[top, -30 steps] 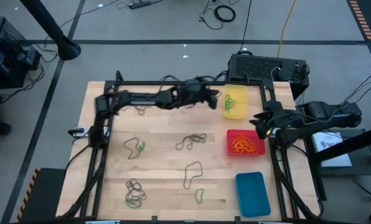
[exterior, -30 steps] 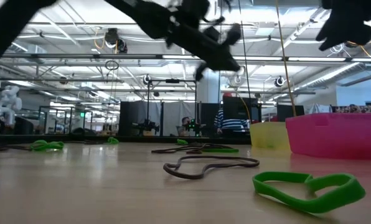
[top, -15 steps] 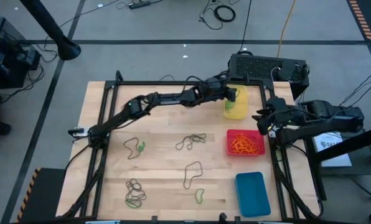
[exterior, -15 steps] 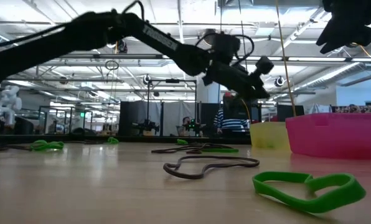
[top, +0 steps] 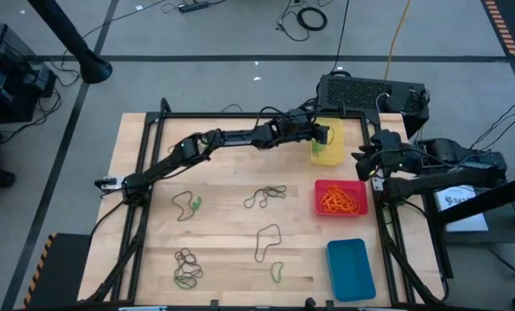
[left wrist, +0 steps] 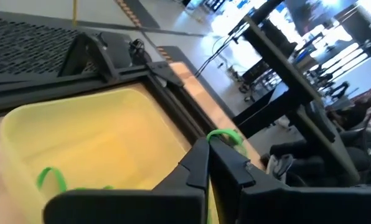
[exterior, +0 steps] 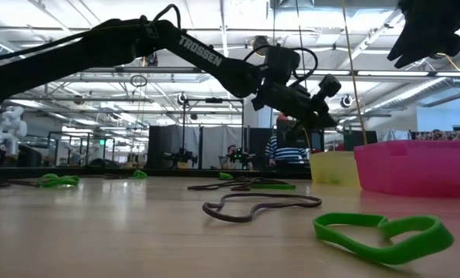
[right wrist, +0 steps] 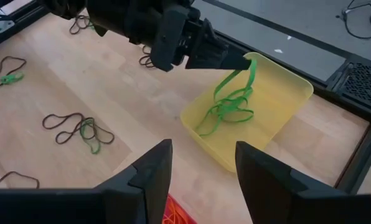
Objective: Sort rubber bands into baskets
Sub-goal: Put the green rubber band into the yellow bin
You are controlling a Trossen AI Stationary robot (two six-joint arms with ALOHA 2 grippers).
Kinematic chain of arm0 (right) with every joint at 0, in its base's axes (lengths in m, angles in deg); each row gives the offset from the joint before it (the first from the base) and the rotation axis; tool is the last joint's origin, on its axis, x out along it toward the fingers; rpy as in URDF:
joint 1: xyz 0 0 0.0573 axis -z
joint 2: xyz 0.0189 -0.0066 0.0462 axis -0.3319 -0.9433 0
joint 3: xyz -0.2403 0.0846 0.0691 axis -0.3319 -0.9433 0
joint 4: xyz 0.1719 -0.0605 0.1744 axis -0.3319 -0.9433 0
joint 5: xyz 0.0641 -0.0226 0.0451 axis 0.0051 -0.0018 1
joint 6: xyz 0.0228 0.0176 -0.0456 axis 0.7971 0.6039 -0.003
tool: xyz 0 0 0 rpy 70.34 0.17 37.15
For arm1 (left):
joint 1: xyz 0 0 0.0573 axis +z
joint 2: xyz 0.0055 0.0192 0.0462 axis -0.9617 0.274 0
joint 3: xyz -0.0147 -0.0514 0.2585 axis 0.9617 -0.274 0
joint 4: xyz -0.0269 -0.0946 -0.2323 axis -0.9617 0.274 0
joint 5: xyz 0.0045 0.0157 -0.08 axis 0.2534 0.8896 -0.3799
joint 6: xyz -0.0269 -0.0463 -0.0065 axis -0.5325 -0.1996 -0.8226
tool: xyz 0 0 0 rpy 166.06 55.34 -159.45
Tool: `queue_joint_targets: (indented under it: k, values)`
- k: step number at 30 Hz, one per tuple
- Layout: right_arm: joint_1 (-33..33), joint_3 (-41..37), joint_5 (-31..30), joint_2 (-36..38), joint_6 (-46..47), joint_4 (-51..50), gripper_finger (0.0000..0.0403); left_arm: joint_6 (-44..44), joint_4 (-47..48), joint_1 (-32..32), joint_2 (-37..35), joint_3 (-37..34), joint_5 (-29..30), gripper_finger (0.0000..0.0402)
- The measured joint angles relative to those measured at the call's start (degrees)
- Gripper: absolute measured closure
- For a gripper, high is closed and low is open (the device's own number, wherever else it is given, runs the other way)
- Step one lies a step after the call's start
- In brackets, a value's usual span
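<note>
My left gripper (top: 327, 133) reaches out over the yellow basket (top: 327, 149) at the table's far right and is shut on a green rubber band (right wrist: 249, 78). More green bands (right wrist: 226, 111) lie in that basket. The red basket (top: 340, 199) holds orange bands, and the blue basket (top: 351, 269) stands nearer. Green and dark bands lie loose on the wood (top: 266, 196), (top: 188, 205), (top: 267, 242), (top: 187, 268), (top: 277, 273). My right gripper (right wrist: 201, 165) hangs open above the table's right edge, beside the baskets, with nothing between its fingers. My left gripper pinches the green band's upper end (left wrist: 224, 135) between its two fingertips. The fingers come almost level from the table's left, tipped a little down. The band hangs slack below them inside the yellow basket, its lower part (right wrist: 234, 99) down among the green bands there.
A black box (top: 370, 93) stands just beyond the yellow basket. Black frame rails (top: 240, 117) run round the table's edges. Open wood lies between the loose bands at the middle and left of the table (top: 223, 173).
My left gripper has stretched out toward the table's far right and come down over the yellow basket, carrying the green band, with its wrist rolled somewhat. For the last half second it has stayed nearly still there. The band now hangs into the basket.
</note>
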Motion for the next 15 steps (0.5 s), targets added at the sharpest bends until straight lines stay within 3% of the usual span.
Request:
queue_joint_targets:
  k: [8,15]
  values:
    - [0.30,0.00,0.20,-0.02,-0.38,3.62,0.0234,1.38,1.85,-0.04,0.00,-0.05,-0.12,0.0320]
    - [0.28,0.00,0.33,-0.02,-0.68,6.32,0.0234,4.51,8.57,-0.04,0.00,-0.05,-4.42,0.0242]
